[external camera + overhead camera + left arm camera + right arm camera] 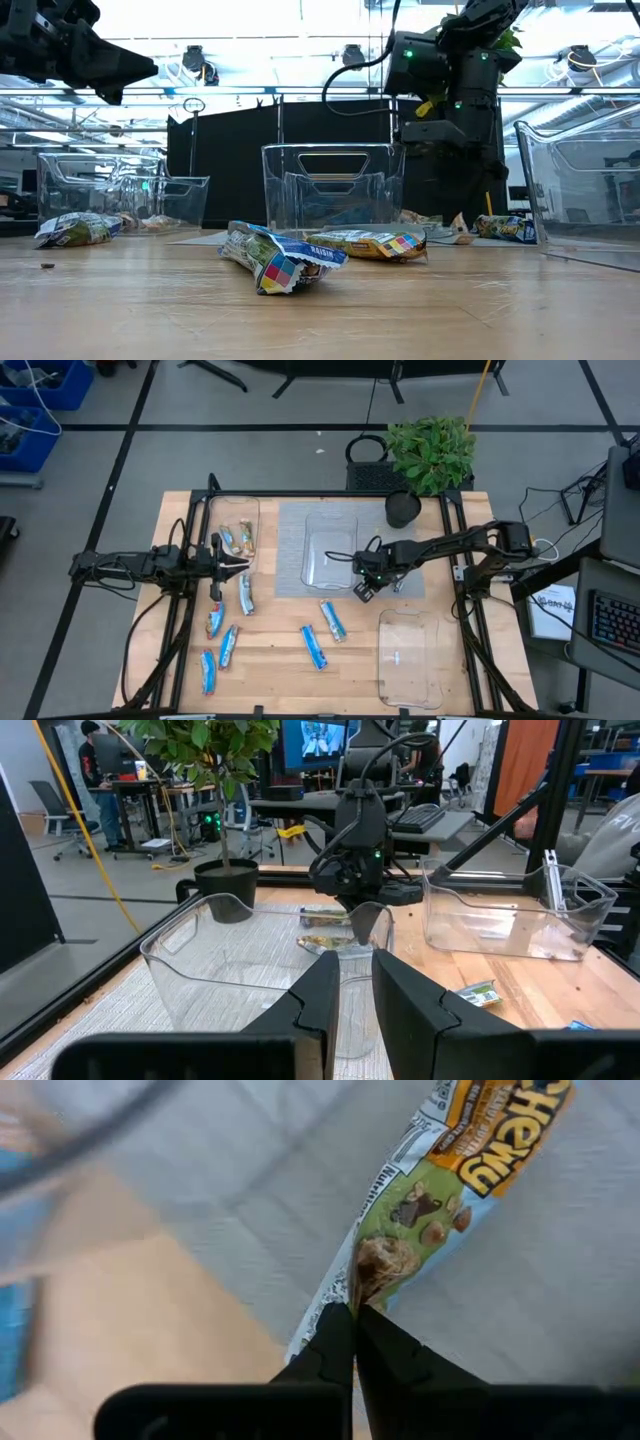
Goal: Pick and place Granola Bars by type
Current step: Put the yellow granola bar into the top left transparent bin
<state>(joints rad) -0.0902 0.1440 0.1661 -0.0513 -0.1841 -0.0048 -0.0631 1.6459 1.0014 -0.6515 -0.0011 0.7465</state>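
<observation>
Two arms: both are working over the wooden table (280,680), left arm on its left side, right arm reaching in toward the middle.
Right gripper (355,1315): clenching its fingertips together on the edge of an orange-and-green bar (440,1190).
Held bar spot: lying on the grey mat (290,560), just to the right of the middle tray (330,520); in the high view the gripper is mostly covering it.
Left gripper (238,565): hovering beside the left tray (235,502), fingers (325,995) standing slightly apart, gripping nothing.
Left tray contents: two bars (237,538) are lying inside, side by side.
Loose blue bars, left: four blue-wrapped bars (228,645) are lying on bare wood in front of the left gripper.
Loose blue bars, centre: two more blue bars (332,620) are sitting near each other on the wood, between the mat and the table's front edge.
Right tray (385,660): sitting at the front right of the table; cannot tell if anything is inside.
Low view: one crumpled bar (280,258) is lying closest to the camera, another one (375,244) just behind it.
Background: potted plant (430,450) is standing at the table's far edge.
</observation>
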